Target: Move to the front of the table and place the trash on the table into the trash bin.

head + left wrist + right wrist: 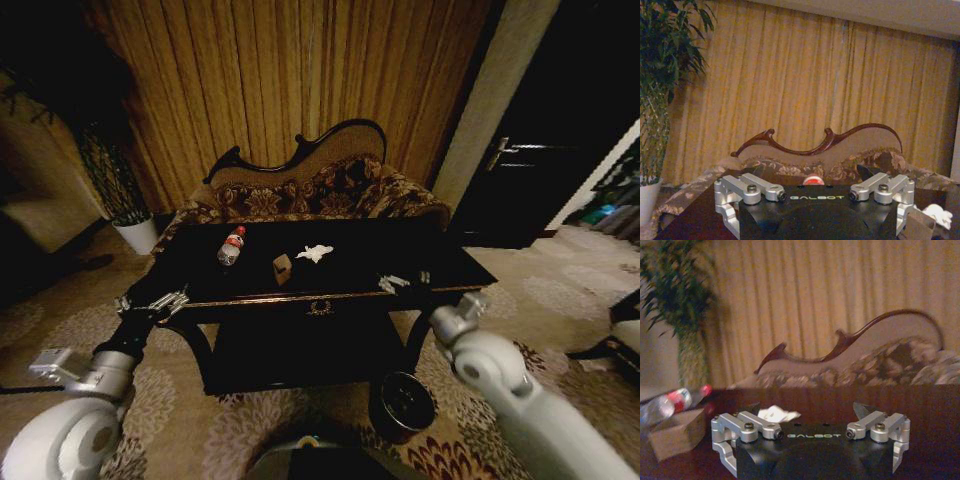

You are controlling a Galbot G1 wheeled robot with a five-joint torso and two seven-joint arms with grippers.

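Note:
The black table (pixel 452 262) with gold trim stands right in front of me. On its top lie a clear bottle (pixel 231 246) with a red cap, a small brown box (pixel 282 268) and a crumpled white tissue (pixel 315 253). My left gripper (pixel 150 292) hovers open at the table's front left corner; the bottle's red cap (pixel 813 179) shows beyond it. Over the front right edge my right gripper (pixel 408 278) is open, with the bottle (pixel 670 402), box (pixel 677 432) and tissue (pixel 779 414) ahead of it. The black trash bin (pixel 402 402) stands on the carpet by the table's front right leg.
A floral sofa (pixel 320 190) with a curved dark frame sits close behind the table, in front of tall curtains. A potted plant in a white pot (pixel 135 235) stands at the back left. A dark door (pixel 520 170) is at the back right. Patterned carpet surrounds the table.

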